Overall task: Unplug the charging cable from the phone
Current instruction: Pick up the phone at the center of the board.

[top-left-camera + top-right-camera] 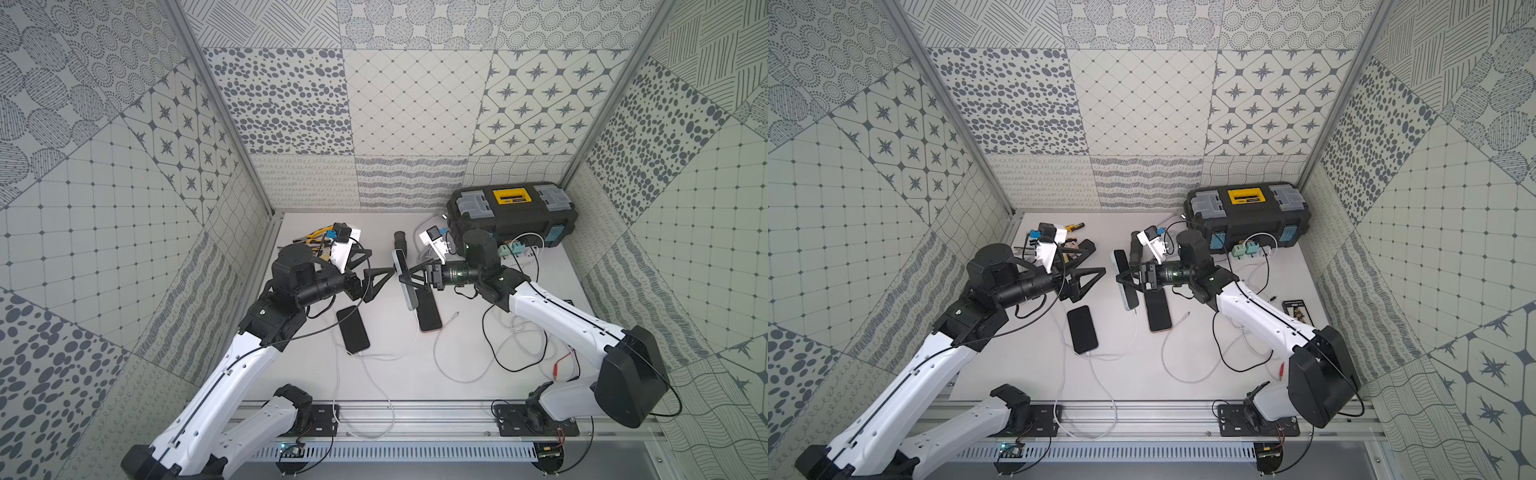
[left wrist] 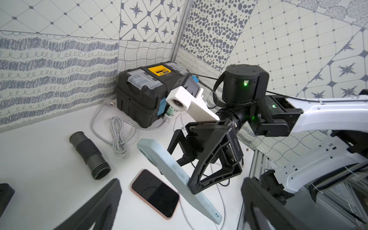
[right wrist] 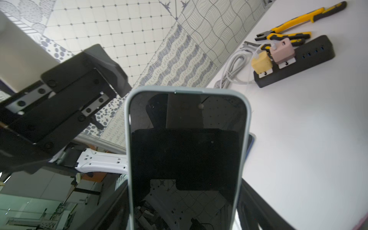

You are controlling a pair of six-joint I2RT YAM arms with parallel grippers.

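White arms (image 1: pixel 232 374) with black joints (image 1: pixel 270 322) and grippers (image 1: pixel 382 284).

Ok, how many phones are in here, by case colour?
blue-cased phone: 1
pink-cased phone: 1
black phone: 1
Total: 3

Phone (image 2: pixel 159 159): pale blue case, dark screen, held tilted clear of the worktop (image 1: pixel 1025 374) between the jaws of the right gripper (image 1: pixel 405 279). Charging cable (image 1: pixel 1136 328): thin, white, apparently plugged into the phone's lower end, trailing down onto the worktop.
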